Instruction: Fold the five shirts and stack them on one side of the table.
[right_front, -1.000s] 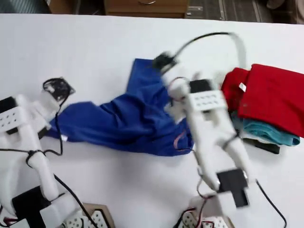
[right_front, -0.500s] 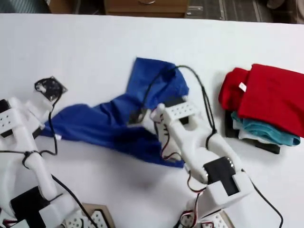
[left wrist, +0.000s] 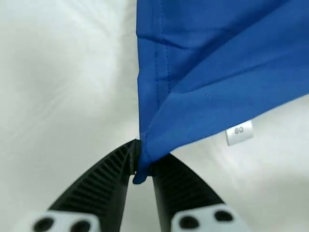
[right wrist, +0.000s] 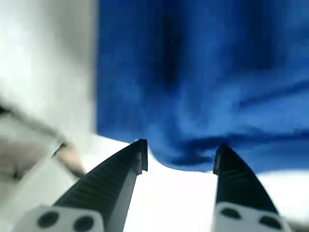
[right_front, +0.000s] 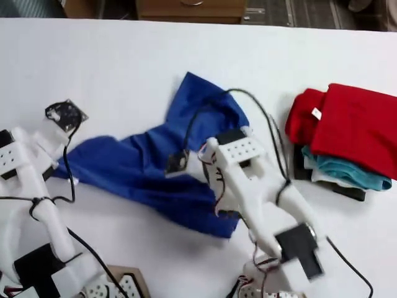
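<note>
A blue shirt (right_front: pixel 158 164) lies crumpled across the middle of the white table (right_front: pixel 124 56). My left gripper (left wrist: pixel 143 169) is shut on a corner of the blue shirt (left wrist: pixel 203 72) at the shirt's left end; a small white tag (left wrist: pixel 239 132) hangs from the hem nearby. My right gripper (right wrist: pixel 179 162) is open just above the near edge of the blue shirt (right wrist: pixel 203 87), with nothing between its fingers. In the high view the right arm (right_front: pixel 248 180) stands over the shirt's right part. A stack of folded shirts (right_front: pixel 347 133), red on top, sits at the table's right side.
A wooden cabinet (right_front: pixel 189 9) stands beyond the table's far edge. Black cables (right_front: pixel 260 118) loop from the right arm over the shirt. The arm bases (right_front: pixel 118 285) sit at the near edge.
The right arm has swung from beside the red stack toward the near middle of the shirt and lowered. The blue shirt's shape has shifted. The left arm has held still for the last half second.
</note>
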